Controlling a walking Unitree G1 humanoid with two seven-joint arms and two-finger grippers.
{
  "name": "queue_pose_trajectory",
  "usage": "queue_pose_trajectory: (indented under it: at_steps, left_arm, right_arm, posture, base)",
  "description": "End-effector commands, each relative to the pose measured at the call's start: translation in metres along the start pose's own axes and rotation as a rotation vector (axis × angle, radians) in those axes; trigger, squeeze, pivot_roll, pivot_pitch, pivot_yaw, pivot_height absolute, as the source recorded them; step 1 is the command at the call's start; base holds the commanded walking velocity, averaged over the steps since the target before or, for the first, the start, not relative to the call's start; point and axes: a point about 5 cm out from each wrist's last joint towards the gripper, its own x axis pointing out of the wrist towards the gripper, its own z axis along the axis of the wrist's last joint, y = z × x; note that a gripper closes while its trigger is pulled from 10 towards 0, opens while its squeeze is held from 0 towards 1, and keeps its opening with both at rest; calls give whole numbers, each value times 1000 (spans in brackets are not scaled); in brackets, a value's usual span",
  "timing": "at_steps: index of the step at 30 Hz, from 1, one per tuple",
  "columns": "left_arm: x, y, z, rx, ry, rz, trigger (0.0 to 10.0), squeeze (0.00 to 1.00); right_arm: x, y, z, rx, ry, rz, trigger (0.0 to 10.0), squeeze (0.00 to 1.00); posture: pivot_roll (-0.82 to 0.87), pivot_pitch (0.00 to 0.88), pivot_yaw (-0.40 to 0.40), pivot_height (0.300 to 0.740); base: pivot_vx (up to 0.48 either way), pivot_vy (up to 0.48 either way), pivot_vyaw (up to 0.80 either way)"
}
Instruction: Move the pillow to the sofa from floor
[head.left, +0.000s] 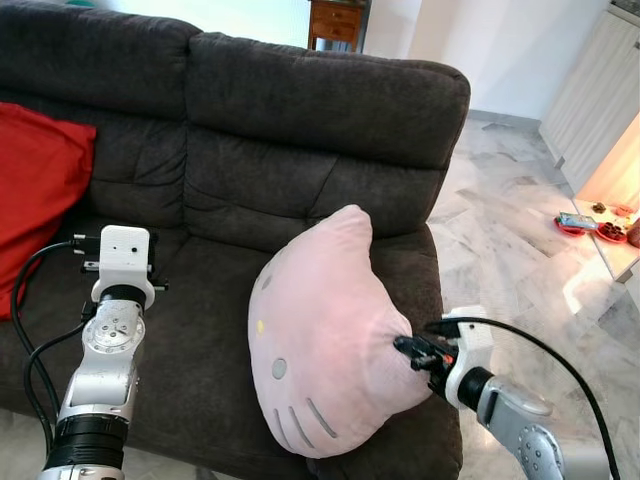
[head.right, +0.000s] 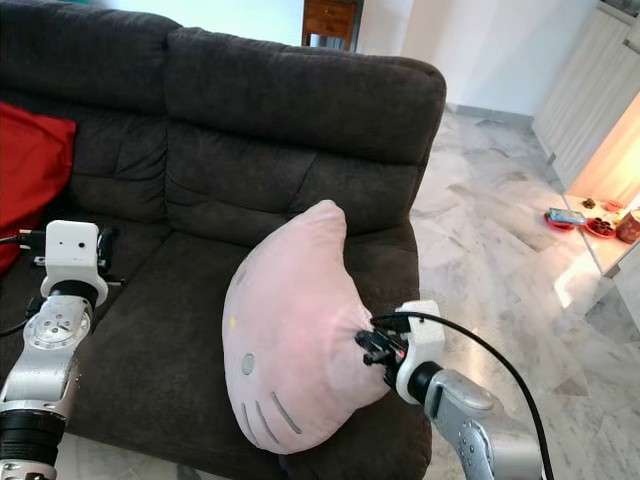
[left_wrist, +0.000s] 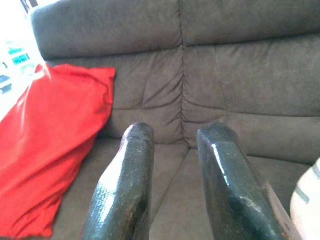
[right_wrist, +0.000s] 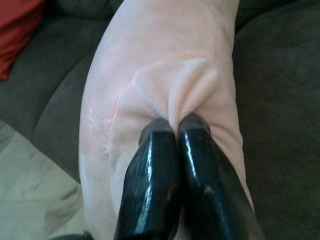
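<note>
Resting on the sofa (head.left: 300, 130) seat, the pink pillow (head.left: 325, 335) is pinched at its edge by the right gripper (right_wrist: 176, 125); the left gripper (left_wrist: 172, 137) is held open above the seat.

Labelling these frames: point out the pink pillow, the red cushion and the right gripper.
pink pillow (head.left: 320, 330), left eye view, middle of its face.
red cushion (head.left: 35, 190), left eye view, its centre.
right gripper (right_wrist: 175, 125), right wrist view, between its fingertips.

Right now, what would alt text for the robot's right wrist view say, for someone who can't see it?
Two black fingers pinch a fold of a pale pink pillow, jaws closed tight on the fabric. The pillow lies on a dark grey sofa, with a red cushion at one corner and pale marble floor beside the seat.
</note>
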Motion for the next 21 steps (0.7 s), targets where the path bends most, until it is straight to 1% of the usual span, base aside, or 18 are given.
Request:
queue_pose_trajectory:
  at_steps: [1,2,3,4,7,8,9,12,13,14,15,16,21]
  left_arm:
    - [1,-4,2,-15,-14,-10,10000,0]
    - [1,-6,1,-20,-10,-12,10000,0]
    - [1,-6,1,-20,-10,-12,10000,0]
    - [-1,-10,-1,-23,-3,-21,10000,0]
    - [-1,-14,-3,-28,3,-31,10000,0]
    - [-2,-17,-3,-31,5,-35,10000,0]
    - [-2,-17,-3,-31,5,-35,10000,0]
    - [-2,-21,-5,-34,8,-39,10000,0]
    - [-2,-21,-5,-34,8,-39,10000,0]
    - [-2,-22,-6,-35,8,-40,10000,0]
    - [-2,-22,-6,-35,8,-40,10000,0]
    - [-3,-22,-7,-38,8,-26,10000,0]
    - [-4,-22,-9,-40,11,-5,10000,0]
  right_arm:
    - [0,-2,6,-7,-20,-17,10000,0]
    - [2,-4,6,19,-23,-33,10000,0]
    - [2,-4,6,19,-23,-33,10000,0]
    - [5,-5,5,41,-20,-53,10000,0]
    - [9,-7,3,56,-27,-72,10000,0]
    - [13,-14,-1,73,-30,-125,10000,0]
    - [13,-14,-1,73,-30,-125,10000,0]
    - [17,-24,-3,89,-65,-202,10000,0]
    - [17,-24,-3,89,-65,-202,10000,0]
    - [17,-25,-2,105,-100,-207,10000,0]
    - [17,-25,-2,105,-100,-207,10000,0]
    - [18,-26,0,104,-140,-219,10000,0]
    - [19,-27,-6,113,-135,-242,10000,0]
  posture:
    - [79,0,-110,740]
    - [79,0,-110,740]
    - [79,0,-110,740]
    - [79,0,-110,740]
    - [78,0,-109,740]
    - [80,0,-106,740]
    - [80,0,-106,740]
    - [86,0,-106,740]
    - [86,0,-106,740]
    - [84,0,-105,740]
    - [84,0,-105,740]
    - [84,0,-104,740]
    - [88,0,-100,740]
  base:
    - [0,0,0]
    - [0,0,0]
    - [0,0,0]
    - [0,0,0]
    - [0,0,0]
    - [0,0,0]
    - [0,0,0]
    - [0,0,0]
    - [0,0,0]
    - [0,0,0]
    - [0,0,0]
    - [0,0,0]
    - [0,0,0]
